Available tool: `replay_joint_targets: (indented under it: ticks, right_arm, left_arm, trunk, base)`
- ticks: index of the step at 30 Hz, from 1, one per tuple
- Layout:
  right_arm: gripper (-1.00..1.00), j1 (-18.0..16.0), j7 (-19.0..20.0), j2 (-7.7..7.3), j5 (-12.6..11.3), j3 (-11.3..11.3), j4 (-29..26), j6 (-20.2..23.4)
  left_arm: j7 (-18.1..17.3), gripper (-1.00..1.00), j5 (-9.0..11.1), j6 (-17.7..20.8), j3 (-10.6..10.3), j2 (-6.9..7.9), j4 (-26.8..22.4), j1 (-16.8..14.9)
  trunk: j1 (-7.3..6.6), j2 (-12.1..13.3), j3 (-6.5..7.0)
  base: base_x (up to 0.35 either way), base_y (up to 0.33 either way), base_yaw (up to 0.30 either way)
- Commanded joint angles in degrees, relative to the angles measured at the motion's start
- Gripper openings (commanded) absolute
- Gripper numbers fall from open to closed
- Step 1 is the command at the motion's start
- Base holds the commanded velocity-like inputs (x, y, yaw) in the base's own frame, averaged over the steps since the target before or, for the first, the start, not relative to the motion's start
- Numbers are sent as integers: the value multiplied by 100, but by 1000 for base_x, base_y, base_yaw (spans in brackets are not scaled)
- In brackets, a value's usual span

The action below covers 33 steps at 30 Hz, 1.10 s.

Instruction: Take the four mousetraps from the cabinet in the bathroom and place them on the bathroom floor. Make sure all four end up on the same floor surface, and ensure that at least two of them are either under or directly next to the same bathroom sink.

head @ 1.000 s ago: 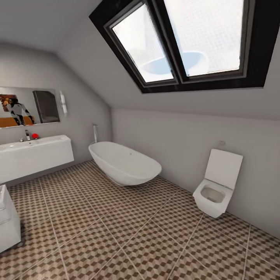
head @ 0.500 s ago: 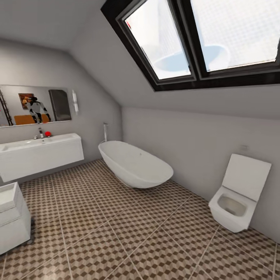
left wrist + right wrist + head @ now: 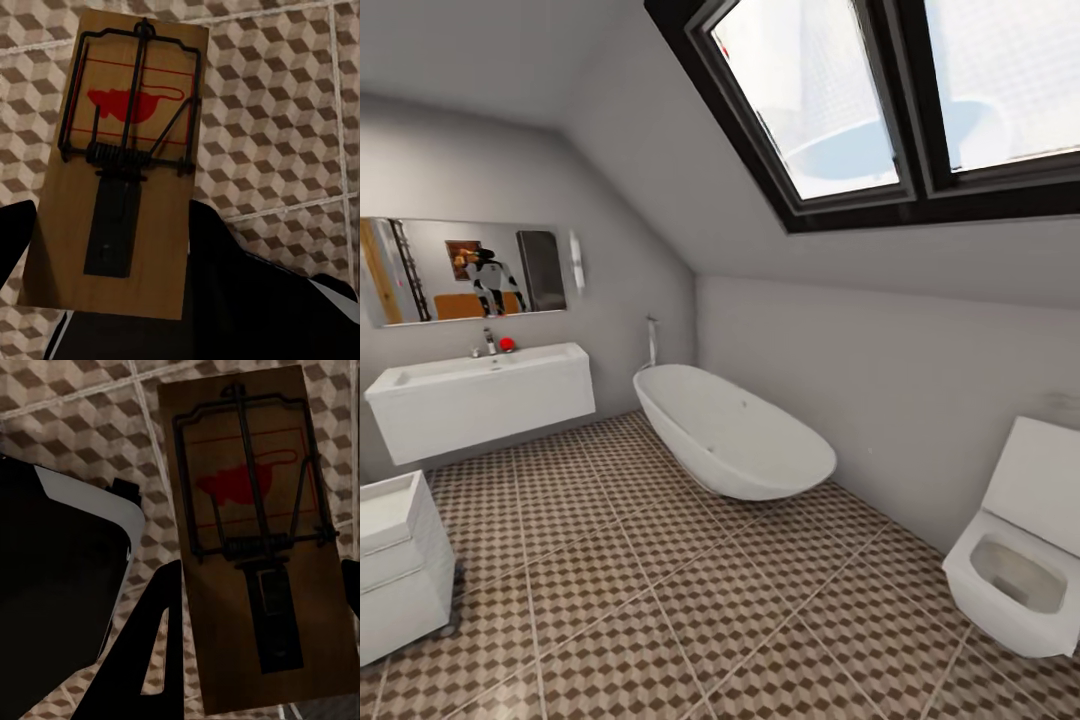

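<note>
**A mousetrap in each gripper, bathroom ahead**

From the head camera, an attic bathroom with a sloped ceiling and a black-framed skylight (image 3: pixel 890 110). The bathroom floor (image 3: pixel 690 600) is tiled in a brown, beige and white cube pattern with pale grout lines. At the left wall hangs the sink (image 3: pixel 485 400), a wide white basin with a chrome tap (image 3: pixel 488 342) and a small red object (image 3: pixel 507 344) beside the tap. Above it a mirror (image 3: pixel 470 270) reflects the robot and something orange-brown behind it. A white oval bathtub (image 3: pixel 735 435) stands along the far wall, a white toilet (image 3: pixel 1025 560) sits at the right edge, and a small white drawer unit (image 3: pixel 400 565) stands at the lower left, well apart from the sink.

In the left wrist view, the left gripper (image 3: pixel 112 300) has its dark fingers clenched on the near end of a tan wooden mousetrap (image 3: pixel 124 157), which is held above the tiles with its dark wire spring and red mouse print facing the camera.

In the right wrist view, the right gripper (image 3: pixel 259 660) likewise grasps a second mousetrap (image 3: pixel 259 532), a finger (image 3: pixel 154 645) pressed against one long edge. Beside it is a dark, white-edged part of the robot's body (image 3: pixel 60 585)
</note>
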Motion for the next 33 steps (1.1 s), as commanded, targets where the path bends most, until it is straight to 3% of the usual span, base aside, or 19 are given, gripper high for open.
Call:
replay_joint_targets:
  ticks: [1, 33]
  right_arm:
    - [-100, -3, 23, -1, 11, 35, 6, 13]
    - [-100, -3, 23, -1, 11, 27, 6, 13]
  left_arm:
    - [-6, -100, 38, 13, -47, -3, 13, -6]
    - [-6, -100, 38, 13, -47, -6, 14, -5]
  trunk:
    - [6, -3, -2]
    - [6, -3, -2]
  base:
    - [337, 0, 279]
    - [337, 0, 291]
